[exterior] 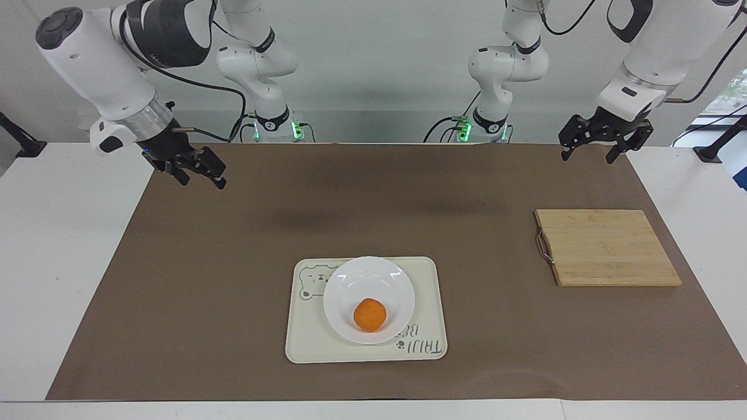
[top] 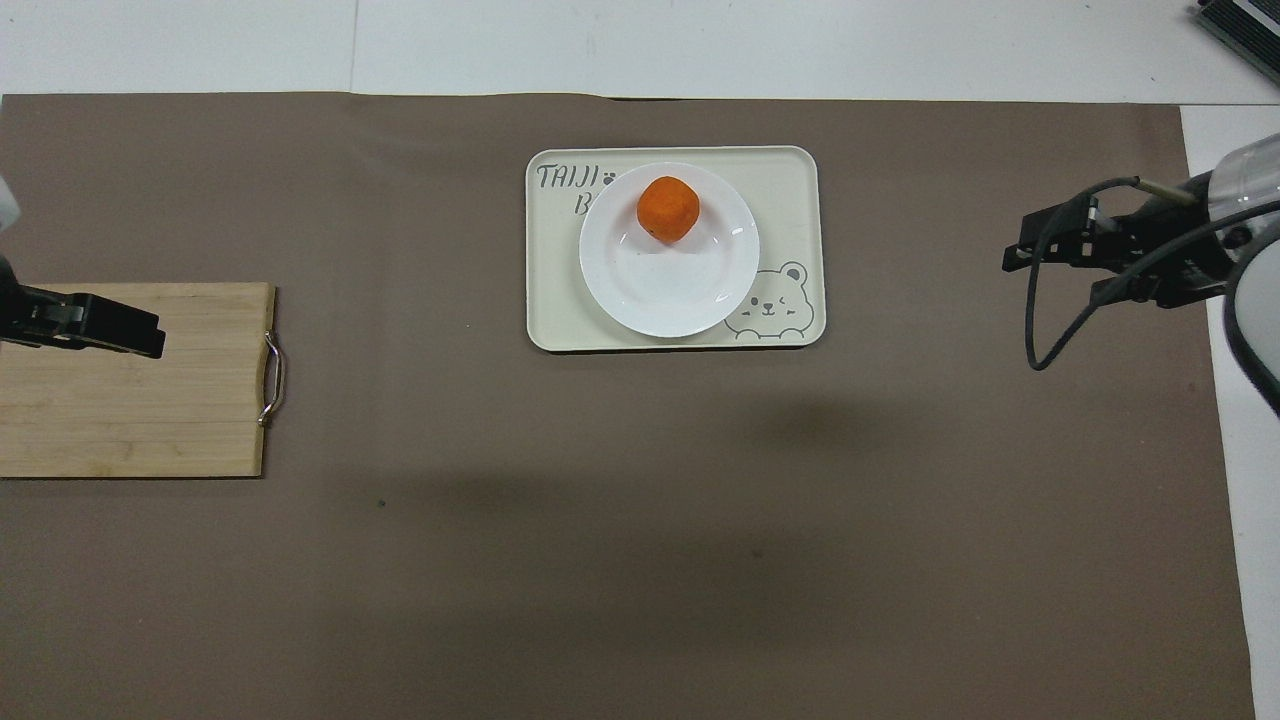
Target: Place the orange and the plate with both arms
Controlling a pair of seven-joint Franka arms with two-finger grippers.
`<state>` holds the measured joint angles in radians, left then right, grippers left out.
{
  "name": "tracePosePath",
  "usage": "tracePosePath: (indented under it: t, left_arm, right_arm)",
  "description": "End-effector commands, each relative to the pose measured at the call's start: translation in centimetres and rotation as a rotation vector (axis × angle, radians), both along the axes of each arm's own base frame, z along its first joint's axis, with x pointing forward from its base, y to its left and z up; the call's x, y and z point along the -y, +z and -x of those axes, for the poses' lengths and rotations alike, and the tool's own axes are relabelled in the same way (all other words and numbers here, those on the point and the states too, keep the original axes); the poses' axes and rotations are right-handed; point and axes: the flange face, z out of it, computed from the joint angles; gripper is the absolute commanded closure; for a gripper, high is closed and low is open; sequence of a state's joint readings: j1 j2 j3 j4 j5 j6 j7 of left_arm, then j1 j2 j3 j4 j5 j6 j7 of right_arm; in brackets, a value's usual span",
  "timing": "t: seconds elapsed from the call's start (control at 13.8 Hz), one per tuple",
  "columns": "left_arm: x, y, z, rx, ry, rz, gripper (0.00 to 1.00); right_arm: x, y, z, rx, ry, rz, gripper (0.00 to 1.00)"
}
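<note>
The orange (exterior: 369, 314) sits on the plate (exterior: 350, 286) at lower centre, the plate hiding part of the tray (exterior: 309, 344) lettering. Left gripper (exterior: 592, 153) upper right, right gripper (exterior: 198, 175) upper left, both wide, empty.

Bare brown mat (exterior: 233, 280) on every side of the cream tray (exterior: 429, 291), bamboo cutting board (exterior: 607, 248) well apart (toward the left arm's end), nothing over the plate (exterior: 373, 280).
</note>
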<state>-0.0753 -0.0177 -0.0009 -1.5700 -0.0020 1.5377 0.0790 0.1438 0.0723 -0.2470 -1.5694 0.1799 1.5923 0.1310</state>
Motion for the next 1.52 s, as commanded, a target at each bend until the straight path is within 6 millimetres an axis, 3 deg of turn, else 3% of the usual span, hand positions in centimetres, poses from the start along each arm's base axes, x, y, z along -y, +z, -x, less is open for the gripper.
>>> tracePosePath:
  t: [0.0,0.36,0.8,1.09,1.16,1.45]
  left_arm:
    - [-0.1,0.4,0.1,0.006,0.005,0.004,0.00]
    - [0.0,0.4,0.1,0.006,0.005,0.004,0.00]
    - [-0.2,0.4,0.1,0.006,0.006,0.005,0.00]
    - [-0.2,0.4,0.1,0.006,0.006,0.005,0.00]
    - [-0.2,0.4,0.1,0.006,0.006,0.005,0.00]
    - [-0.2,0.4,0.1,0.006,0.006,0.005,0.00]
  right_arm:
    - [2.4,0.8,2.8,-0.016,0.052,0.033,0.00]
    - [5.0,3.1,5.6,0.000,0.135,0.078,0.00]
    - [3.3,8.6,5.7,0.103,0.168,0.154,0.00]
    - [2.4,9.4,7.4,0.069,0.135,0.156,0.00]
    - [2.4,8.9,8.0,0.062,0.139,0.152,0.00]
    - [2.0,8.8,8.3,0.034,0.155,0.148,0.00]
